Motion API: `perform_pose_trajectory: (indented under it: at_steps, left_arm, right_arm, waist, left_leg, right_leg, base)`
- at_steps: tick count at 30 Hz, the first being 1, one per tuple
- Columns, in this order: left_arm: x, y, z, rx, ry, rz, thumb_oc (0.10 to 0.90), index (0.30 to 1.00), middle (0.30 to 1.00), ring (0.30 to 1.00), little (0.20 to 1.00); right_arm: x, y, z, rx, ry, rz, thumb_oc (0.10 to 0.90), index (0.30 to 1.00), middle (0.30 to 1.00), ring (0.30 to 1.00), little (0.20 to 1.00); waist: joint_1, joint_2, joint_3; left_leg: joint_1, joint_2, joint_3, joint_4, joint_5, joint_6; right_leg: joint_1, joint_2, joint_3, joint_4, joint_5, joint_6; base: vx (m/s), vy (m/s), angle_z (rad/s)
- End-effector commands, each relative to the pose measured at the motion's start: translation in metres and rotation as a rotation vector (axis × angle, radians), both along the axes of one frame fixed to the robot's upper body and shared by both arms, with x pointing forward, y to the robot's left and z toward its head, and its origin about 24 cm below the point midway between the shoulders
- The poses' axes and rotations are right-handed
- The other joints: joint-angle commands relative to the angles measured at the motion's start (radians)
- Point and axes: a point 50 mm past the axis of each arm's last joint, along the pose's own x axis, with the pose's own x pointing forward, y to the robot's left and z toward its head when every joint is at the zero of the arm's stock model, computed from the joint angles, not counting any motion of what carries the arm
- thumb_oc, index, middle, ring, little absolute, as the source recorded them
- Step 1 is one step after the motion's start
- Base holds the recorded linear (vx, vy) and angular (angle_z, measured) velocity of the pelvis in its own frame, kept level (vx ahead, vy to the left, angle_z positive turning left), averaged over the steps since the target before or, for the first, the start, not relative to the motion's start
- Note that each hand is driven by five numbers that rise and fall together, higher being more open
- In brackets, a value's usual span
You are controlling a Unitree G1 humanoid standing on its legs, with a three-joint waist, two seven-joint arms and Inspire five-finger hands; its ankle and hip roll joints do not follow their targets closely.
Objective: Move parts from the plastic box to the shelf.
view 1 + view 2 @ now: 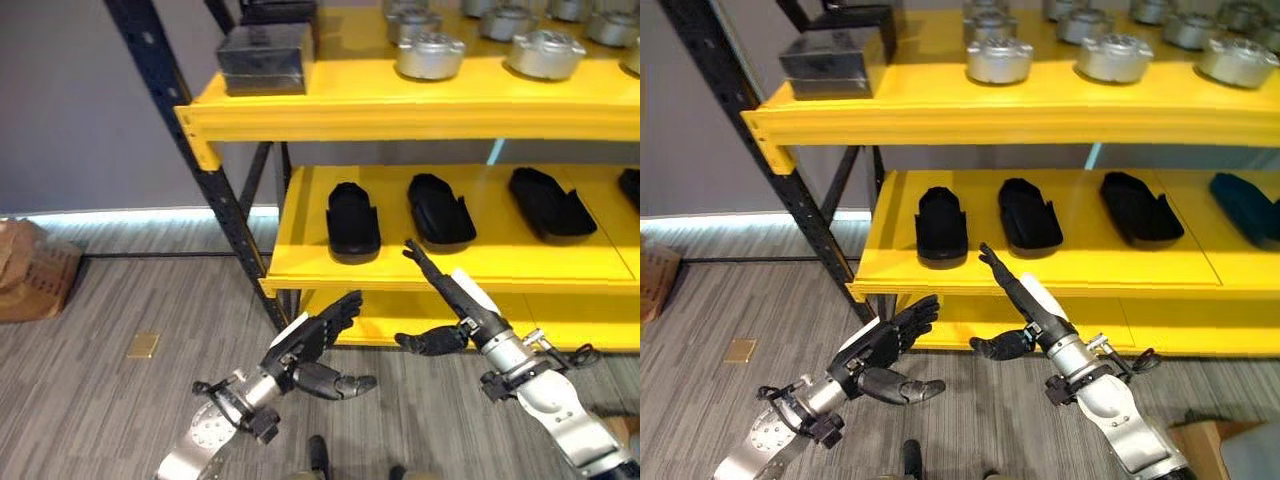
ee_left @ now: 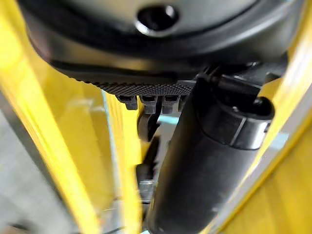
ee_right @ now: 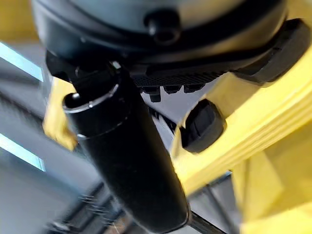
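left eye view, cardboard box (image 1: pixel 30 270) on floor, both hands empty, left hand (image 1: pixel 315 350) and right hand (image 1: pixel 455 300) fingers spread wide

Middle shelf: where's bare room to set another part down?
Bare yellow runs along the middle shelf front edge, ahead of the black parts, where the right hand points with straight fingers. Another free patch lies left of the leftmost black part. Gaps between parts are narrow. The top shelf is crowded with silver parts.
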Motion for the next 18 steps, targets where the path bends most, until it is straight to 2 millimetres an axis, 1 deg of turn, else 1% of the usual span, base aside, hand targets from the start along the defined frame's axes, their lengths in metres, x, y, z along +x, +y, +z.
perform_pose_trajectory:
  at_steps: [1,2,3,4,5,7,8,9,11,12,16,18]
  left_arm:
    - [0.023,0.005,0.049,-0.21,-0.233,-0.026,0.9,1.0,1.0,1.0,1.0]
    - [0.021,0.009,0.05,-0.253,-0.251,-0.007,0.9,1.0,1.0,1.0,1.0]
    - [0.017,0.015,0.052,-0.283,-0.277,0.037,0.9,1.0,1.0,1.0,1.0]
    - [0.017,0.015,0.051,-0.279,-0.278,0.042,0.9,1.0,1.0,1.0,1.0]
    - [0.017,0.016,0.051,-0.256,-0.288,0.074,0.9,1.0,1.0,1.0,1.0]
    - [0.018,0.019,0.048,-0.312,-0.237,0.112,0.9,1.0,1.0,1.0,1.0]
    - [0.016,0.021,0.043,-0.374,-0.175,0.132,0.9,1.0,1.0,1.0,1.0]
    - [0.013,0.021,0.037,-0.405,-0.128,0.134,0.9,1.0,1.0,1.0,1.0]
    - [0.012,0.021,0.034,-0.436,-0.093,0.128,0.9,1.0,1.0,1.0,1.0]
    - [0.012,0.026,0.032,-0.486,-0.074,0.187,0.9,1.0,1.0,1.0,1.0]
    - [0.012,0.037,0.037,-0.426,-0.127,0.263,0.9,1.0,1.0,1.0,1.0]
    - [0.011,0.04,0.036,-0.44,-0.109,0.266,0.9,1.0,1.0,1.0,1.0]
  right_arm:
    - [0.015,0.024,0.041,-0.029,-0.232,0.155,0.9,1.0,1.0,1.0,1.0]
    - [0.018,0.023,0.042,-0.059,-0.233,0.144,0.9,1.0,1.0,1.0,1.0]
    - [0.029,0.021,0.037,-0.131,-0.223,0.127,0.9,1.0,1.0,1.0,1.0]
    - [0.03,0.021,0.037,-0.138,-0.222,0.128,0.9,1.0,1.0,1.0,1.0]
    - [0.034,0.021,0.036,-0.165,-0.212,0.13,0.9,1.0,1.0,1.0,1.0]
    - [0.04,0.02,0.033,-0.222,-0.185,0.124,0.9,1.0,1.0,1.0,1.0]
    - [0.041,0.02,0.027,-0.28,-0.162,0.136,0.9,1.0,1.0,1.0,1.0]
    - [0.044,0.018,0.025,-0.304,-0.159,0.135,0.9,1.0,1.0,1.0,1.0]
    - [0.046,0.017,0.024,-0.321,-0.162,0.133,0.9,1.0,1.0,1.0,1.0]
    - [0.05,0.017,0.023,-0.358,-0.153,0.15,0.9,1.0,1.0,1.0,1.0]
    - [0.05,0.017,0.021,-0.393,-0.151,0.155,0.9,1.0,1.0,1.0,1.0]
    - [0.05,0.015,0.019,-0.407,-0.146,0.137,0.9,1.0,1.0,1.0,1.0]
  waist:
    - [0.019,-0.046,-0.015]
    - [0.034,-0.053,-0.016]
    - [0.07,-0.07,-0.014]
    - [0.071,-0.071,-0.013]
    - [0.081,-0.076,-0.012]
    - [0.099,-0.084,-0.009]
    - [0.113,-0.092,-0.005]
    - [0.126,-0.099,-0.002]
    - [0.131,-0.102,0.001]
    - [0.143,-0.107,0.007]
    - [0.154,-0.112,0.017]
    - [0.161,-0.116,0.02]
  left_leg:
    - [0.095,0.049,-0.026,0.038,-0.123,-0.06]
    - [0.098,0.049,-0.03,0.034,-0.123,-0.058]
    - [0.103,0.048,-0.039,0.028,-0.123,-0.055]
    - [0.103,0.048,-0.039,0.028,-0.123,-0.055]
    - [0.106,0.048,-0.042,0.024,-0.122,-0.054]
    - [0.107,0.049,-0.047,0.021,-0.121,-0.055]
    - [0.11,0.05,-0.051,0.015,-0.118,-0.054]
    - [0.109,0.052,-0.055,0.013,-0.115,-0.054]
    - [0.109,0.053,-0.056,0.013,-0.114,-0.054]
    - [0.104,0.054,-0.06,0.015,-0.113,-0.054]
    - [0.095,0.055,-0.068,0.018,-0.109,-0.055]
    - [0.094,0.055,-0.07,0.018,-0.11,-0.056]
  right_leg:
    - [0.039,-0.047,-0.055,-0.142,0.117,0.048]
    - [0.046,-0.049,-0.064,-0.144,0.118,0.047]
    - [0.06,-0.052,-0.081,-0.148,0.12,0.046]
    - [0.061,-0.052,-0.082,-0.149,0.12,0.046]
    - [0.066,-0.052,-0.088,-0.151,0.122,0.046]
    - [0.073,-0.052,-0.098,-0.153,0.122,0.045]
    - [0.079,-0.053,-0.108,-0.156,0.125,0.046]
    - [0.083,-0.053,-0.118,-0.159,0.127,0.046]
    - [0.085,-0.053,-0.121,-0.16,0.128,0.046]
    - [0.083,-0.055,-0.127,-0.158,0.129,0.047]
    - [0.079,-0.055,-0.13,-0.154,0.129,0.046]
    - [0.081,-0.054,-0.133,-0.156,0.129,0.047]
  base:
    - [0.01,-0.011,0.26]
    - [0.02,-0.039,0.31]
    - [0.02,-0.039,0.34]
    - [0.03,-0.05,0.34]
    - [0.03,-0.037,0.18]
    - [0.04,-0.053,0.14]
    - [0.06,-0.075,0.16]
    - [0.05,-0.064,0.13]
    - [0.03,-0.041,0.07]
    - [0.03,-0.035,0.03]
    - [0.02,-0.029,0.02]
    - [0.05,-0.049,0.05]
